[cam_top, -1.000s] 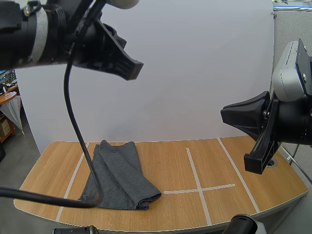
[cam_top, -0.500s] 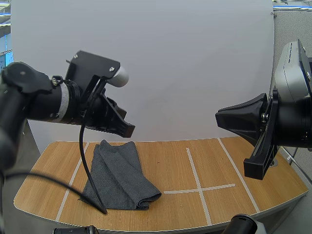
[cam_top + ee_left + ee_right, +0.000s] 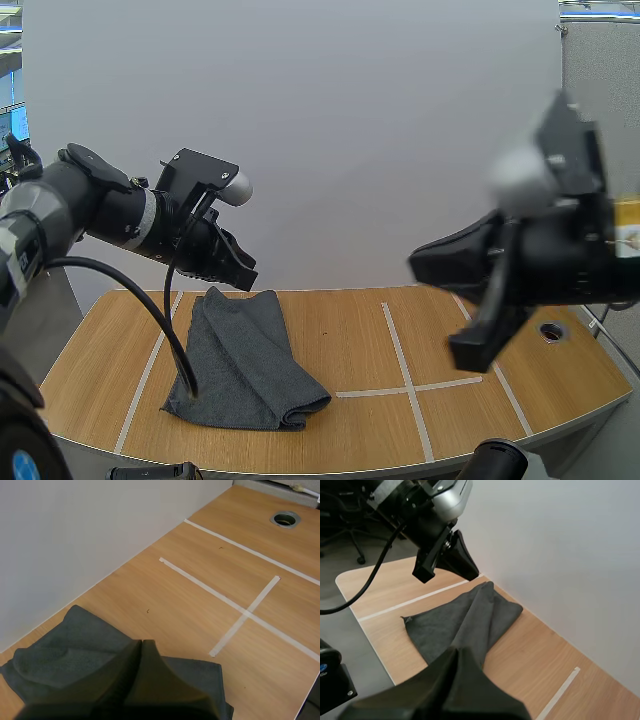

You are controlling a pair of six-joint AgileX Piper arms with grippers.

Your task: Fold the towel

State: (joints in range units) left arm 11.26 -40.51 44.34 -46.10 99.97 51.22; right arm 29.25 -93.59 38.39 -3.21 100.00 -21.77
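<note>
Now that the left gripper (image 3: 238, 270), fingers together, has dropped over the towel's (image 3: 245, 360) far edge and the right gripper (image 3: 420, 267), likewise closed, has swung left, a grasp appears imminent.

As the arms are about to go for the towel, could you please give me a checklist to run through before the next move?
1. Dark grey cloth towel lies wholly on the light wooden table: ok.
2. Towel flat: not ok, rumpled lengthwise.
3. Left gripper open: not ok, shut.
4. Right gripper open: not ok, shut.
5. Both grippers off the towel: ok.
</note>
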